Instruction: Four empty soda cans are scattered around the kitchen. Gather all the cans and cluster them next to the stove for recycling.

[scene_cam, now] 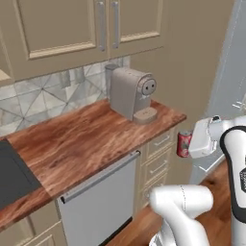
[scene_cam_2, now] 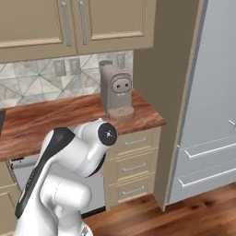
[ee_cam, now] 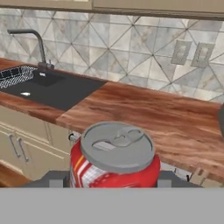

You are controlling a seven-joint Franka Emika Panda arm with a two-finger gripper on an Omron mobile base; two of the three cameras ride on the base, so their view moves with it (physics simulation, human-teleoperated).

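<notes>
- Wood-grain countertop runs under beige upper cabinets and a grey patterned tile backsplash, with a tall grey refrigerator closing the room on the far side.
- Furthest left in the hand view sits the black recessed sink with its thin grey faucet; it is not the stove, and setting the can down beside it would be the wrong place, in my judgement.
- A dark flat panel shows at the left edge of the counter in the left base view; I cannot tell from here whether it is the sink or the cooktop, so the drop spot needs confirming first.
- A grey boxy coffee machine stands near the counter's right end; a wide swing of the arm back over the counter could clip it.
- Right of the counter's end, the small red cylindrical soda can with a silver top hangs in the air beside the drawer fronts, gripped upright in the two-finger gripper, whose tips close on its lower sides.
- The hold looks low on the can, so a fast turn could tip or slip it, and it would drop to the wooden floor.
- The can is close to the counter edge; lifting too little before moving left could knock it loose.
</notes>
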